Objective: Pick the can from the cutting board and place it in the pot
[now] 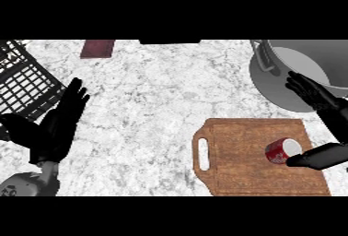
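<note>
On cutting board (238,170): can (281,152) upright, just beside thumb of right robot hand (334,120). Hand open, fingers (307,92) straight over pot (270,80).

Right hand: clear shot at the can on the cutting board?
Probably yes. The right hand is open beside the can, thumb next to it, and nothing else lies on the cutting board between them.

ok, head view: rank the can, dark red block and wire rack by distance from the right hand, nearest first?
From the right hand:
1. can, on the cutting board, right by the thumb.
2. dark red block, top edge, left of centre.
3. wire rack, far left.
</note>
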You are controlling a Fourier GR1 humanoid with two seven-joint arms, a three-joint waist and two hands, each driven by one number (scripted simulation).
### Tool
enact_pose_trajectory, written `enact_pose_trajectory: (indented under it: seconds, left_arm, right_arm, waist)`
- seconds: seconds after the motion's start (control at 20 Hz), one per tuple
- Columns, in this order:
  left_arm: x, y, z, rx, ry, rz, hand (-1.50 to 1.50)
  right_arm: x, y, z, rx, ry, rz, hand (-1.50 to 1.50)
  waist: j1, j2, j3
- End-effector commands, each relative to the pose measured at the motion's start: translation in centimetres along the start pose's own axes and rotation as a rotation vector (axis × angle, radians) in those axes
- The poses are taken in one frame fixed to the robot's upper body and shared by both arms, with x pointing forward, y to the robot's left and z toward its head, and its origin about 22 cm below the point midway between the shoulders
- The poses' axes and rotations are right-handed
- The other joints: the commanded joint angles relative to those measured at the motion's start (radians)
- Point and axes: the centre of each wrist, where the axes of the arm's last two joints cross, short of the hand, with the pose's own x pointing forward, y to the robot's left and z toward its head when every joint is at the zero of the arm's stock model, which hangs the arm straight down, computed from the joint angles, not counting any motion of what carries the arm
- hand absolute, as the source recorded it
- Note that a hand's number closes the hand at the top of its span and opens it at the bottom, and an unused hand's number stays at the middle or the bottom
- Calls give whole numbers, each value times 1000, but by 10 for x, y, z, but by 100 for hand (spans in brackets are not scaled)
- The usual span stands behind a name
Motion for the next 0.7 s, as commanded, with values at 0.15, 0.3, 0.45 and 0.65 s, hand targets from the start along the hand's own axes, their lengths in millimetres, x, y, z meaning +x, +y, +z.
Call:
enact_pose_trajectory:
  seconds: [0.15, 0.3, 0.45, 0.65]
  left_arm:
    - [-17, -17, 8, -30, 30, 20, 0]
    - [-19, -12, 4, -44, 21, 21, 0]
    - [-16, -18, 9, -48, 27, 22, 0]
    - [5, -23, 2, -66, 13, 12, 0]
  right_arm:
    - [28, -80, 62, 70, -7, 298, -150]
    - [61, -106, 64, 138, 94, 447, -150]
    - [91, -112, 59, 207, 135, 516, -150]
    - [128, -116, 33, 297, 246, 590, -150]
  waist:
    - [17, 1, 0]
    - [23, 2, -1]
    - [22, -2, -2]
    - [39, 1, -2]
